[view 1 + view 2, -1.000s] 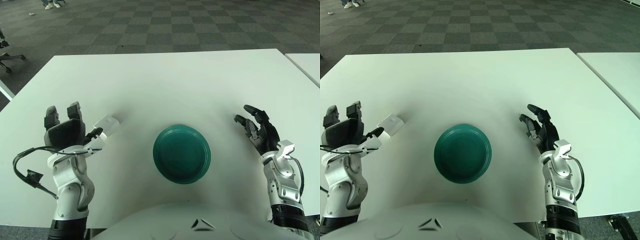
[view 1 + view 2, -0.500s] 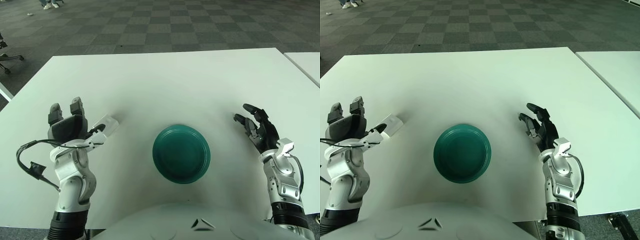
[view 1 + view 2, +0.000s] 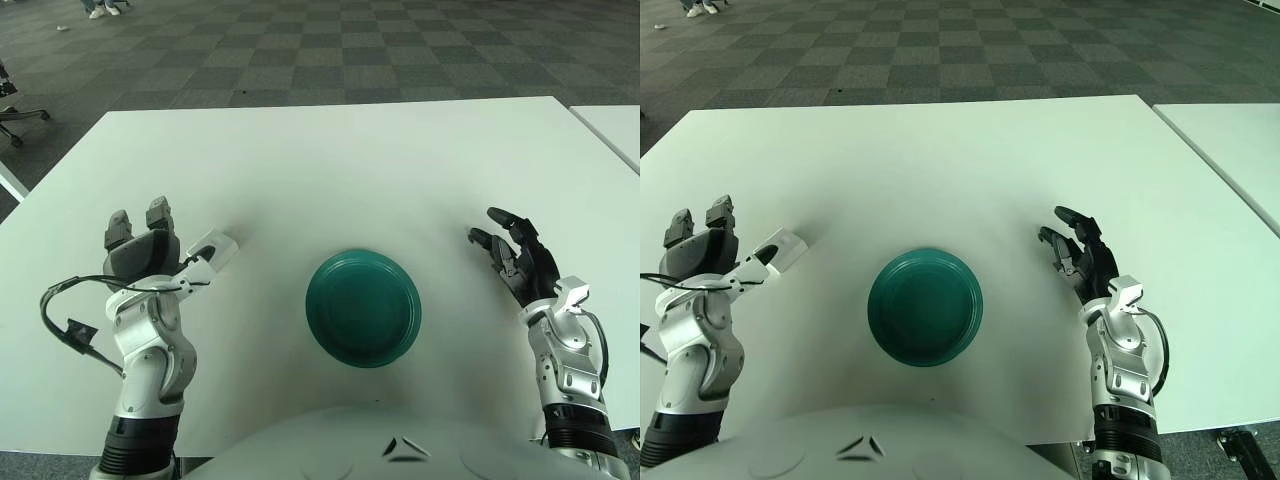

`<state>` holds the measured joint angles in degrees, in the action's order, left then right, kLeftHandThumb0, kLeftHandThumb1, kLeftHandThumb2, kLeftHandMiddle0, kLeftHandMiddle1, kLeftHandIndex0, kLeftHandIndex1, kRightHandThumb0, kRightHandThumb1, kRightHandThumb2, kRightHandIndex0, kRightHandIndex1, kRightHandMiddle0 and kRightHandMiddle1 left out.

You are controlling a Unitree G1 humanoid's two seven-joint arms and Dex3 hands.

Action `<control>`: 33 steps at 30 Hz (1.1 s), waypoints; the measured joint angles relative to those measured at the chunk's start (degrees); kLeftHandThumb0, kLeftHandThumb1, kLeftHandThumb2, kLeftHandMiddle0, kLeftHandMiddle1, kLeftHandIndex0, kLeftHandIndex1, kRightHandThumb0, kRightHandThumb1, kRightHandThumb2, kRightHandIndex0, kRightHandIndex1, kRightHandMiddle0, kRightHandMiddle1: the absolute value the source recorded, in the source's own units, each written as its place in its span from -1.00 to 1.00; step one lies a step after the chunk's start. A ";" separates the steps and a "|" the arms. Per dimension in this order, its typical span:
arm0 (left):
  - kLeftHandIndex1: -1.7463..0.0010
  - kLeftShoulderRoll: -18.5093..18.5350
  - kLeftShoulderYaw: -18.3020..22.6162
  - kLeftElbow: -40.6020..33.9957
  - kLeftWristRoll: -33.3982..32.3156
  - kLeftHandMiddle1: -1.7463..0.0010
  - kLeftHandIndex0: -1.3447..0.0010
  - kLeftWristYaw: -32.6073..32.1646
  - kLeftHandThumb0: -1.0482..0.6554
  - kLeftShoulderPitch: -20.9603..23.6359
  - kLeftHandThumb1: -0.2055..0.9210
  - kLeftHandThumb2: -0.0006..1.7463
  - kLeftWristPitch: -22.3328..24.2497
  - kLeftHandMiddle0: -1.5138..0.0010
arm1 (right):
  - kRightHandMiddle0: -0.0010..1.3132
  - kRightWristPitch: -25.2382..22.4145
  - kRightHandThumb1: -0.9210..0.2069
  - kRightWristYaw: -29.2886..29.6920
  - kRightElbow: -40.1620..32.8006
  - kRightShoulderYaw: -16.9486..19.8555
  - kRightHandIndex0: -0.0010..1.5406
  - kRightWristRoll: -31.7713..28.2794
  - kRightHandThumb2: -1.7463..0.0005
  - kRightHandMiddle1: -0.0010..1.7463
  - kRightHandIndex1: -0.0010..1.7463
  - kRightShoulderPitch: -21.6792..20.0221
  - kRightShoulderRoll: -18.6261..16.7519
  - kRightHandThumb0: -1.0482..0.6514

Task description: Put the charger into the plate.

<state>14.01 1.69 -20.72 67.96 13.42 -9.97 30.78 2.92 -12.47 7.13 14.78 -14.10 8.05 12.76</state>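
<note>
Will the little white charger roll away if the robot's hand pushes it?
Probably not. The small white boxy charger looks blocky with flat sides, so it would likely slide on the smooth white table rather than roll. It looks rigid and light. The left hand is right beside it, fingers open.

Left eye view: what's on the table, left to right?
left hand → charger → plate → right hand

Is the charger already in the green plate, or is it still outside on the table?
Outside. The charger lies on the white table, left of the plate, whose dish shows nothing inside. The left hand is beside it.
</note>
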 measured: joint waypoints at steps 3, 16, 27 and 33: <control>0.43 0.00 -0.01 -0.05 -1.11 0.96 1.00 0.18 -1.00 0.46 1.00 -0.18 0.02 0.87 | -1.00 0.00 -1.00 -0.07 0.07 0.03 -0.81 0.00 0.54 -0.02 -0.43 -0.07 0.01 -0.69; 0.10 -0.03 -0.54 -0.63 -5.39 0.89 1.00 -1.08 -1.00 0.75 1.00 -0.18 -0.98 0.65 | -1.00 0.00 -1.00 -0.09 0.28 0.13 -0.82 -0.01 0.54 -0.02 -0.41 -0.25 0.03 -0.69; 0.01 -0.88 -3.40 -0.03 -5.48 0.89 1.00 -1.14 -1.00 2.23 1.00 -0.17 1.03 0.64 | -1.00 0.00 -1.00 -0.09 0.30 0.16 -0.82 -0.01 0.54 -0.02 -0.40 -0.31 0.02 -0.69; -0.02 -1.20 -4.89 1.33 -5.51 0.90 1.00 -1.22 -1.00 2.87 1.00 -0.16 2.31 0.65 | -1.00 0.00 -1.00 -0.07 0.25 0.13 -0.83 -0.01 0.54 -0.02 -0.40 -0.28 0.02 -0.69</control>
<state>12.81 -3.20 -19.39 62.45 12.20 -7.10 33.09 2.92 -12.54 7.38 14.91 -14.11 7.77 12.77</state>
